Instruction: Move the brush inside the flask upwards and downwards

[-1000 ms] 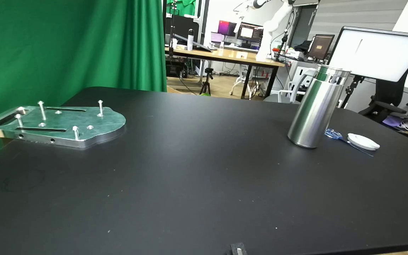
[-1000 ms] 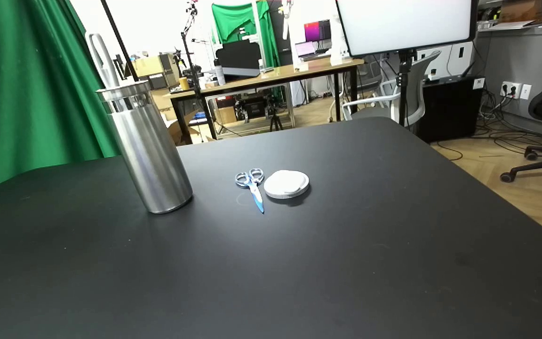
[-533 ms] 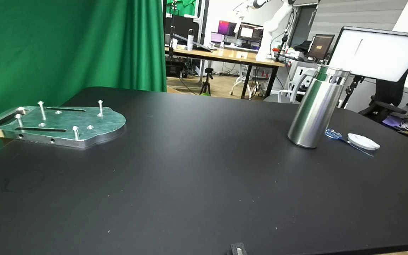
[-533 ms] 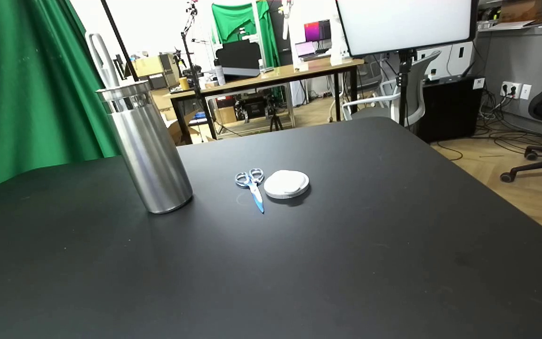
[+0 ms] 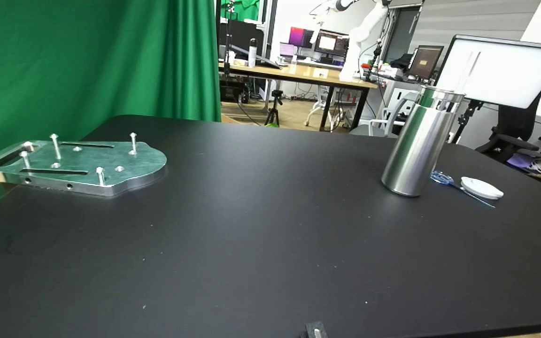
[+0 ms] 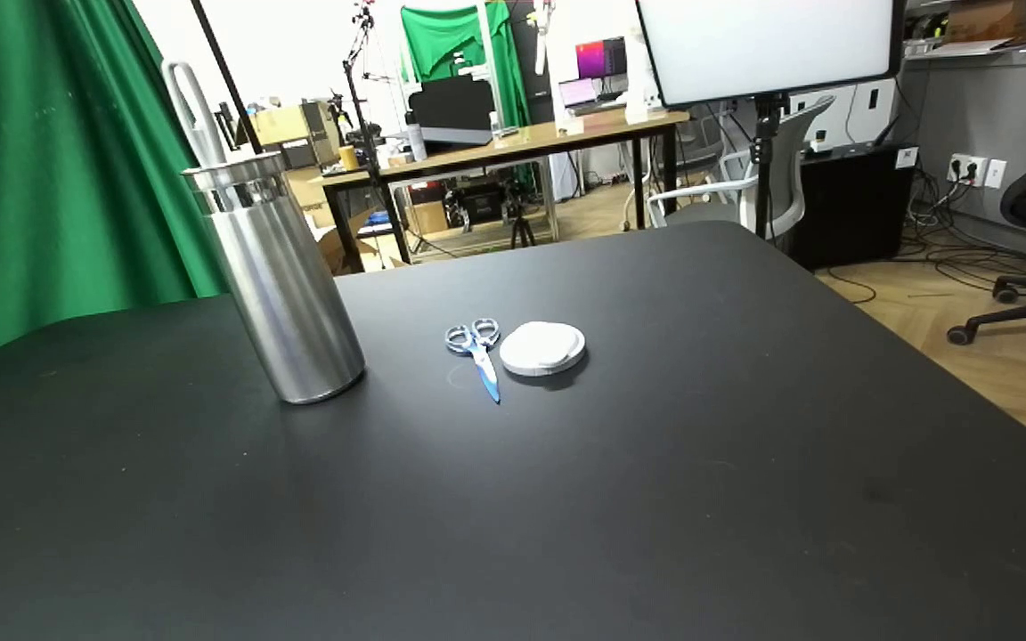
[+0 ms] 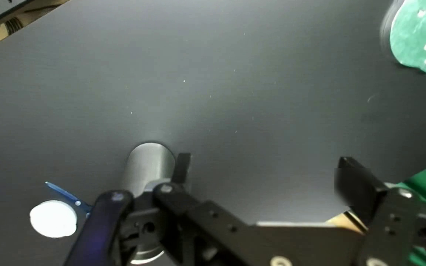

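The flask, a tall silver metal cylinder, stands on the black table in both exterior views. The brush's pale looped handle sticks up out of the flask's mouth. It shows as a faint pale rod against a white screen in an exterior view. Its lower end is hidden inside the flask. In the wrist view my gripper is open, with nothing between its fingers. The flask lies left of the left finger there, partly covered by the gripper. The exterior views do not clearly show the gripper.
Blue scissors and a white round lid lie beside the flask; both also show in the wrist view. A metal plate with upright pegs lies across the table. A small black piece shows at the bottom edge, its identity unclear.
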